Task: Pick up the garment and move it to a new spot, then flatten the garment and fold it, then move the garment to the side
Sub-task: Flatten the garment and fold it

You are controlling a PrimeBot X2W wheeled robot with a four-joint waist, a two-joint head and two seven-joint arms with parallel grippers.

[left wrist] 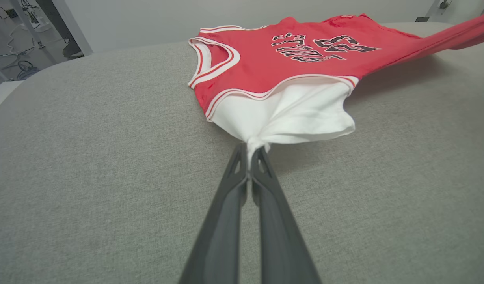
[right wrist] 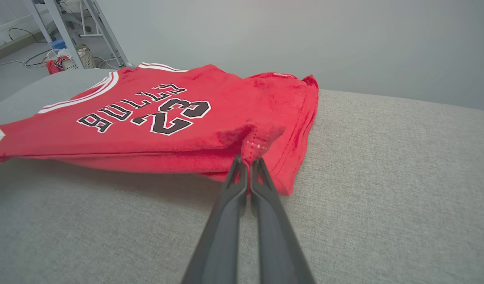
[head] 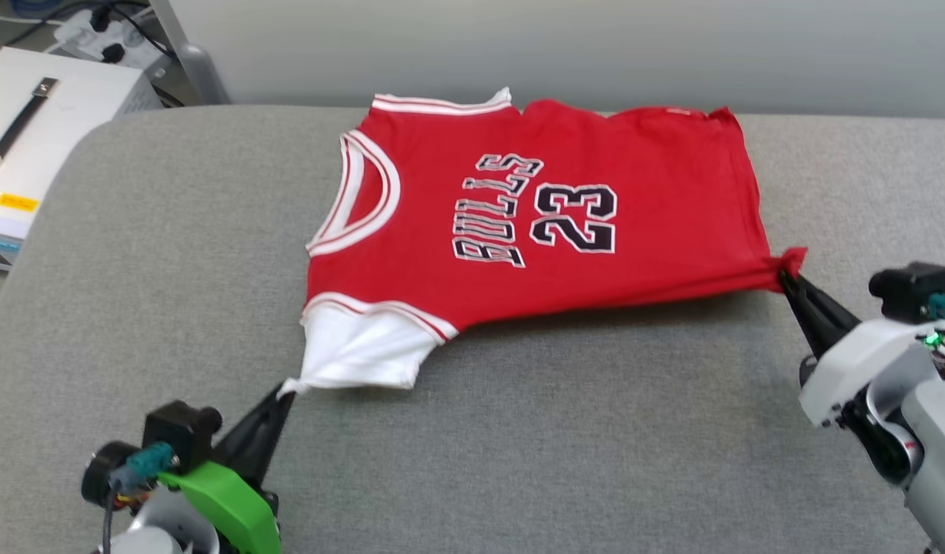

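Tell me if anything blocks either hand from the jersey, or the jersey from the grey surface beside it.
Nothing visible does. The left hand is shut on the white sleeve of the garment, the right hand on its red hem corner. No object lies on the grey surface beside it; the white box stands off its left edge.

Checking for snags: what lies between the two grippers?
The garment, stretched from the left gripper on its white sleeve to the right gripper on its hem; head view.

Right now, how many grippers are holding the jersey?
2. The left gripper pinches the white sleeve at the near-left corner of the garment. The right gripper pinches the red hem corner on the right. Both are shut on cloth.
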